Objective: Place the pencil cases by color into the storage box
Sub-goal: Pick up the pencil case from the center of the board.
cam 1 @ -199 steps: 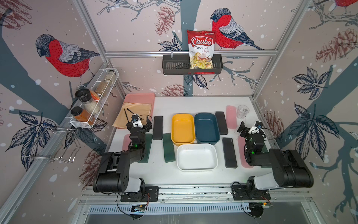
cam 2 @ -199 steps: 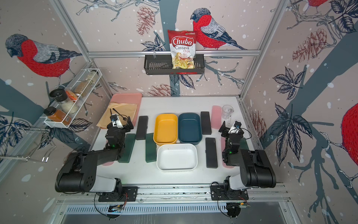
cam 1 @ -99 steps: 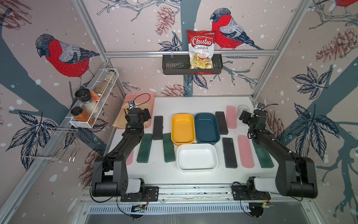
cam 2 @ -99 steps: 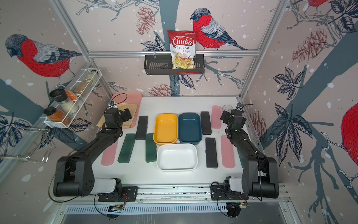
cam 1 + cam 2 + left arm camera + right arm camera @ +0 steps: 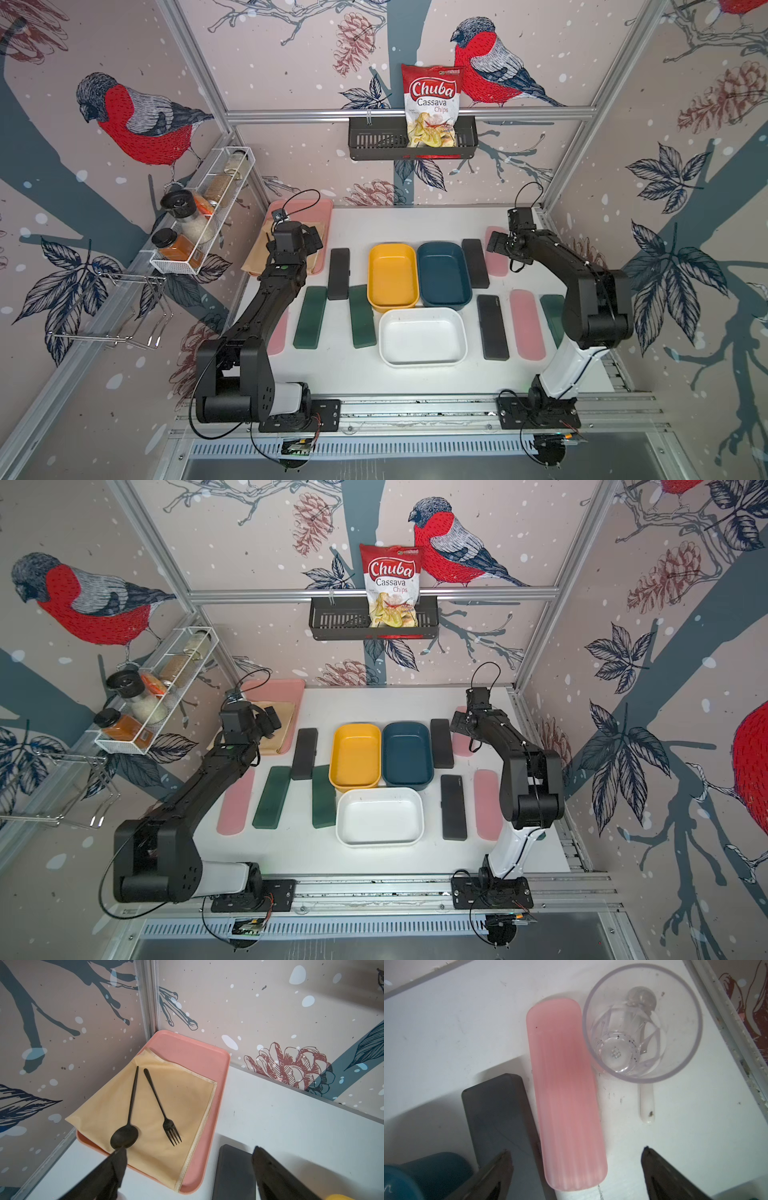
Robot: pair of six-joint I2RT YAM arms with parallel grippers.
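Note:
Three empty storage boxes stand mid-table: yellow, blue, white. Pencil cases lie flat around them. On the left are a black one, two green ones and a pink one half under my left arm. On the right are black, black, pink, pink and green. My right gripper hangs open above the back-right pink case. My left gripper is open and empty over the tray corner, beside the black case.
A pink tray in the back left corner carries a tan cloth, a black spoon and a fork. A clear glass stands right beside the back-right pink case. Walls and frame posts close the back and sides.
Both arms have unfolded from near the front edge and reached toward the back of the table. The cases they covered now show. No case has moved.

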